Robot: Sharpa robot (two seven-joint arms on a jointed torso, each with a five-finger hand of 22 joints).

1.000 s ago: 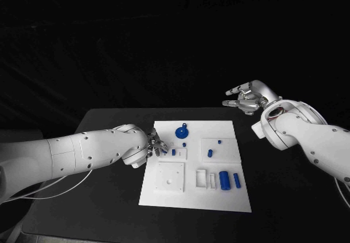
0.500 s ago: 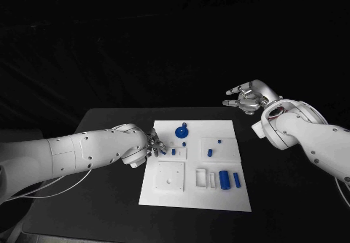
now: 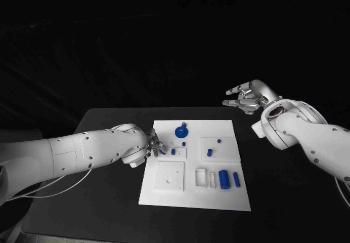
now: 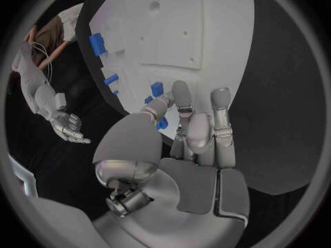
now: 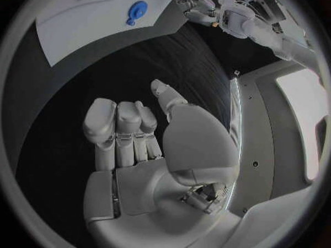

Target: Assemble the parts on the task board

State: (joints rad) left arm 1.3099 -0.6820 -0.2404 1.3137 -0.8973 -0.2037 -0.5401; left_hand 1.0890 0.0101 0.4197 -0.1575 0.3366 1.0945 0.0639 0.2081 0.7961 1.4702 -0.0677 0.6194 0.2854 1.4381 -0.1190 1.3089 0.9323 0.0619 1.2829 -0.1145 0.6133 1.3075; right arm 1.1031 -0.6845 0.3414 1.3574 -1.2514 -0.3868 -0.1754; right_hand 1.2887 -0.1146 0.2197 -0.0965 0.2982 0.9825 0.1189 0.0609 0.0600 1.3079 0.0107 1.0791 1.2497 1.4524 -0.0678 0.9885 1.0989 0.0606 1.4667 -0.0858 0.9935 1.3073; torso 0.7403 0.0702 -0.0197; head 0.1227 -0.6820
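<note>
The white task board (image 3: 169, 195) lies in the middle of the black table. On it are a round blue disc (image 3: 182, 132), small blue pegs (image 3: 173, 151) (image 3: 210, 152) and two blue cylinders (image 3: 224, 179). My left hand (image 3: 154, 145) is low over the board's left edge, its thumb and a fingertip closed together at a small blue peg. A bit of blue (image 4: 162, 123) shows in the gap beside the thumb, and I see nothing plainly held. My right hand (image 3: 249, 97) (image 5: 141, 149) hangs high beyond the table's far right corner, fingers apart and empty.
A square white plate (image 3: 170, 176) and a slotted white block (image 3: 203, 178) sit on the board's near half. Bare black table (image 3: 109, 192) lies left and right of the board. My left forearm (image 3: 87, 152) stretches across the table's left side.
</note>
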